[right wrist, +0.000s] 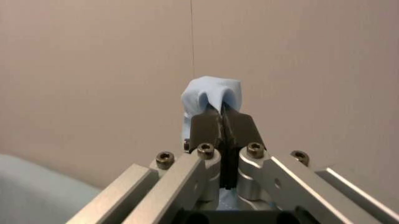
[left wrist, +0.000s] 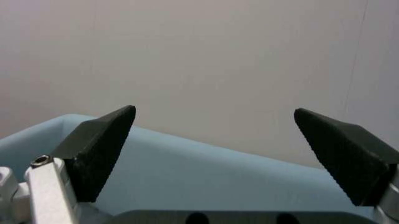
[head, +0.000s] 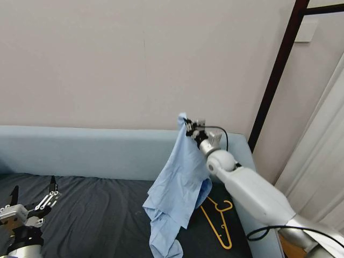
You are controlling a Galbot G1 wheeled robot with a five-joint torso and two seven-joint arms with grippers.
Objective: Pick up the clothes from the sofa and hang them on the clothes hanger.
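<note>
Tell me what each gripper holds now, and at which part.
The right gripper holds the light blue garment by a pinched fold at its top, jaws shut. The left gripper holds nothing, jaws open.

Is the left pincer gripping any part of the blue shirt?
No, the left pincer stands open and empty high over the sofa seat; the right pincer is the one shut on the blue shirt.

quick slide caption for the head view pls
Right gripper holds a light blue shirt up from the sofa, yellow hanger lying beside it; left gripper open, low left.
</note>
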